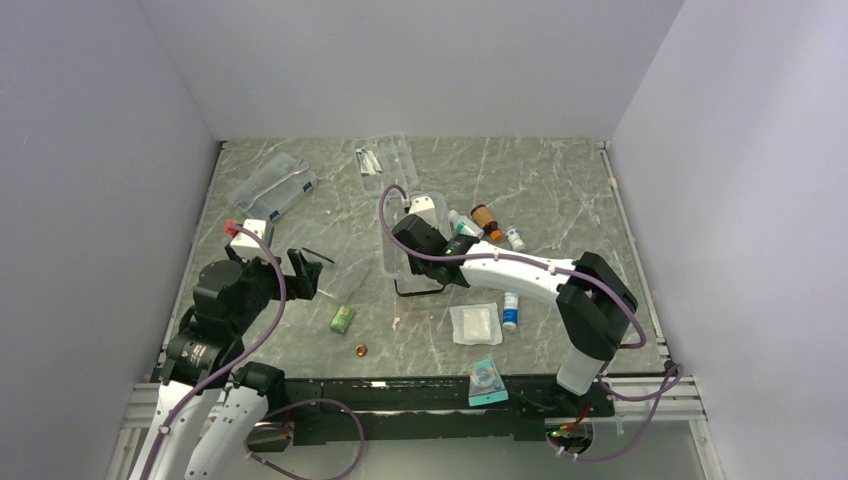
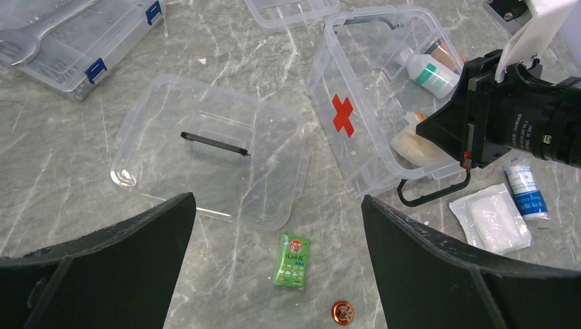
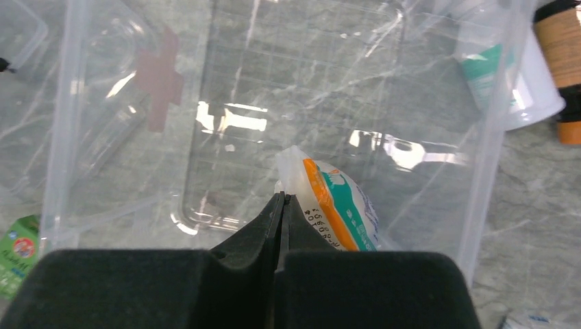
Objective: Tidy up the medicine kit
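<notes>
Closest to my bases, a teal packet (image 1: 487, 382) sits at the table's near edge. A bit further out there's a small copper-coloured round thing (image 2: 342, 312) and a green sachet (image 2: 292, 260) lying flat. Over on my right side are a gauze pad (image 2: 490, 223) and a white tube with a blue label (image 2: 527, 192) just beside it.

My left gripper (image 2: 276, 199) hangs above the table with its jaws wide apart and nothing between them. Under and just past it is the clear lid (image 2: 209, 154), flat on the table with its dark handle up.

Right beside the lid is the medicine kit (image 2: 342, 115), mid-table, open, red cross facing the lid. My right gripper (image 3: 280, 205) is down inside it with the tips pressed together. A white packet with orange and teal print (image 3: 336, 209) is right at the tips. I honestly can't tell if a corner of it is pinched.

Just outside the tub's right wall are a white bottle with a teal label (image 2: 430, 72) and an amber bottle (image 1: 485, 217). Way at the back left is the flat clear case with blue latches (image 2: 75, 41).
</notes>
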`<act>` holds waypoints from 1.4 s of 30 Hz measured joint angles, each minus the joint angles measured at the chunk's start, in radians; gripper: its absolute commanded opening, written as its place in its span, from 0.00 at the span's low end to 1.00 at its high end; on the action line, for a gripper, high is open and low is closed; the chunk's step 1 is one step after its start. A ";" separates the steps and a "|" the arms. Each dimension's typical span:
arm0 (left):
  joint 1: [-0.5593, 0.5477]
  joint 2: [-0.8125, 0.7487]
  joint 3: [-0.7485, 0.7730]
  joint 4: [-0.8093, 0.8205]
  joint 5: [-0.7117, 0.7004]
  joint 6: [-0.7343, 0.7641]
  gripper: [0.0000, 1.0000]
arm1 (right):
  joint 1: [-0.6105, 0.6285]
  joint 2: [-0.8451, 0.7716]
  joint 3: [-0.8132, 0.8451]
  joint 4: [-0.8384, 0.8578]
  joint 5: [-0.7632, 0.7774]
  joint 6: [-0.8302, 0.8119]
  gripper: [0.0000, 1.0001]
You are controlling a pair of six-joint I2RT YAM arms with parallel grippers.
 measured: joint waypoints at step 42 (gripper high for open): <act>0.000 0.000 0.000 0.000 0.005 0.000 0.99 | -0.384 -0.336 0.027 -0.048 -0.093 -0.057 0.67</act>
